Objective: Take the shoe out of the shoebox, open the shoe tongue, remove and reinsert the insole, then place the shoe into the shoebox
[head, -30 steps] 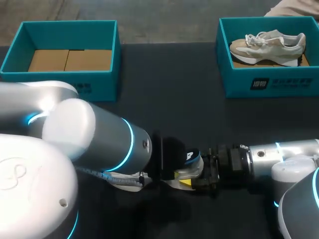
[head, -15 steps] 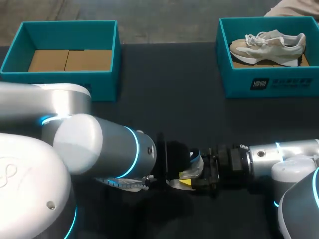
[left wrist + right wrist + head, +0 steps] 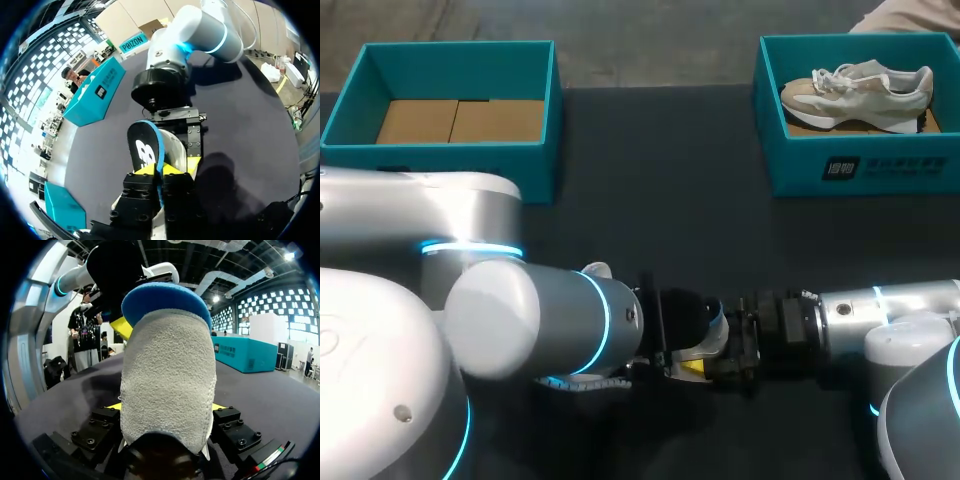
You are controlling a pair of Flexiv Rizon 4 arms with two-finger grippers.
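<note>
A grey suede shoe (image 3: 170,375) lies heel-first between the fingers of my right gripper (image 3: 166,406), which is shut on its sides low over the table's front middle. A dark insole (image 3: 145,145) with a blue edge and a white logo sticks up out of the shoe (image 3: 176,147). My left gripper (image 3: 159,170) faces the right one and is shut on the insole's edge. In the head view the left arm's wrist covers most of the shoe (image 3: 700,348); only its pale side and the insole's blue edge (image 3: 718,320) show.
An open teal shoebox (image 3: 535,150) with a bare cardboard floor stands at the back left. A second teal box (image 3: 840,170) at the back right holds a beige sneaker (image 3: 860,85). Dark table lies between the boxes and the grippers.
My left arm has swung further in toward the shoe, and its fingers have closed on the insole. The right arm and the shoe have not moved.
</note>
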